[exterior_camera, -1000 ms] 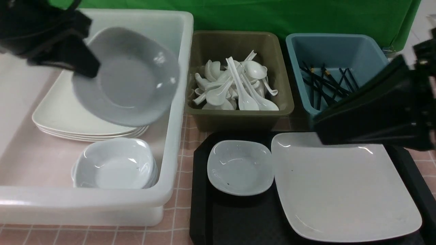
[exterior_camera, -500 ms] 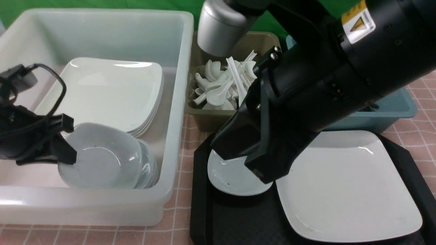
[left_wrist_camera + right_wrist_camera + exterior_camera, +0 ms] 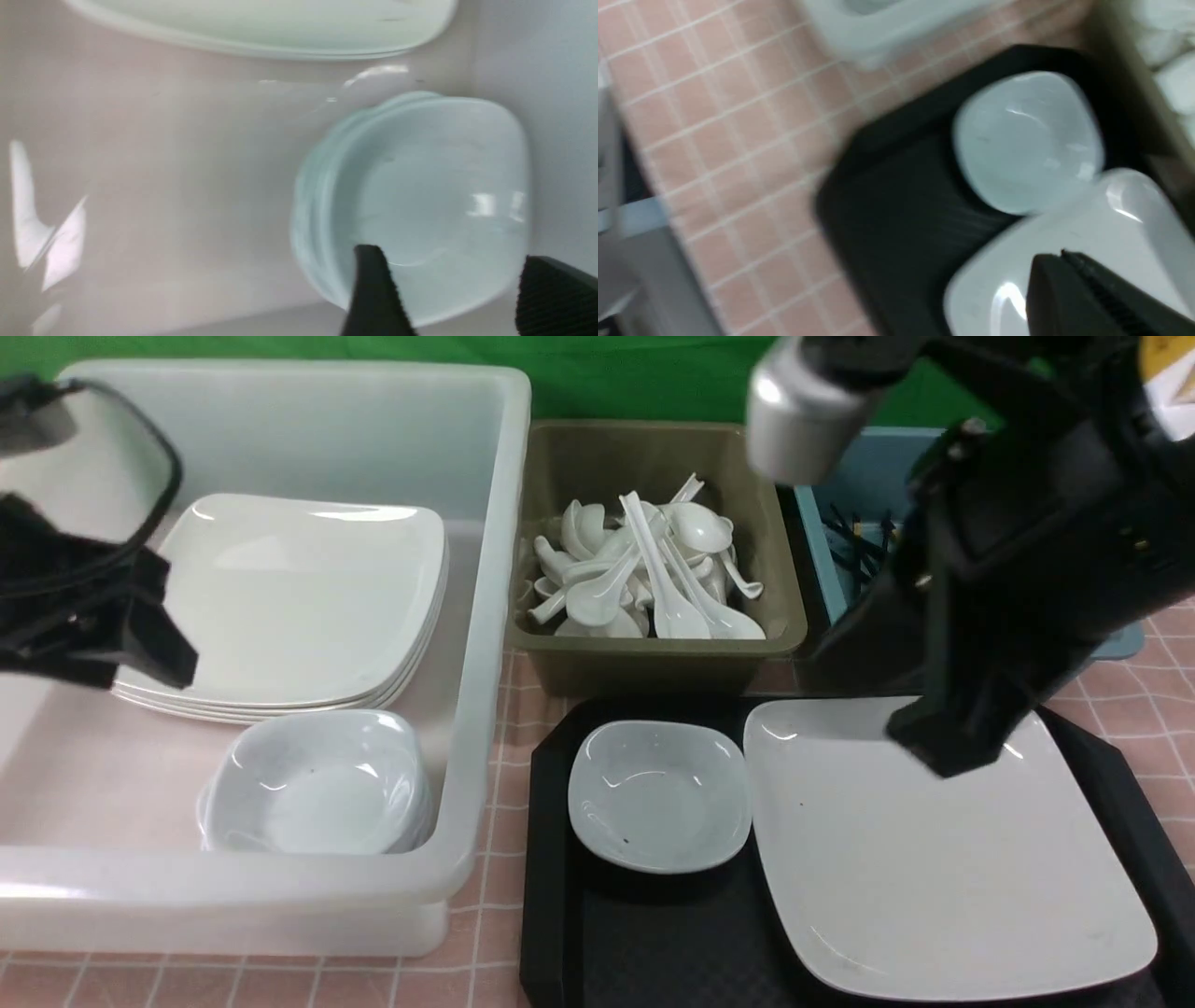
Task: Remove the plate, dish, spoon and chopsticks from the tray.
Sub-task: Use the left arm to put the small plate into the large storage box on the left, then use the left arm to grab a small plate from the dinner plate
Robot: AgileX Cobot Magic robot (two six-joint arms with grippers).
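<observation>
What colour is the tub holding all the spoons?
Olive green. The tub shows best in the front view.

We see gloss on the large white square plate (image 3: 943, 868), a matt, faintly textured black plastic tray (image 3: 653, 947), and a translucent white tub (image 3: 280, 429), probably smooth plastic.

The right arm (image 3: 1027, 551) is a bulky matt-black casing with small screws (image 3: 971, 427), a rounded silver joint cap (image 3: 803, 415) and a yellow warning label (image 3: 1172, 359); the right end effector (image 3: 945, 751) is a black wedge with a ridged edge. The left arm (image 3: 84, 616) is black too, with a thin black cable (image 3: 154, 429) looped above; the left end effector (image 3: 448, 266) has black fingers (image 3: 373, 289) with ribbed faces
</observation>
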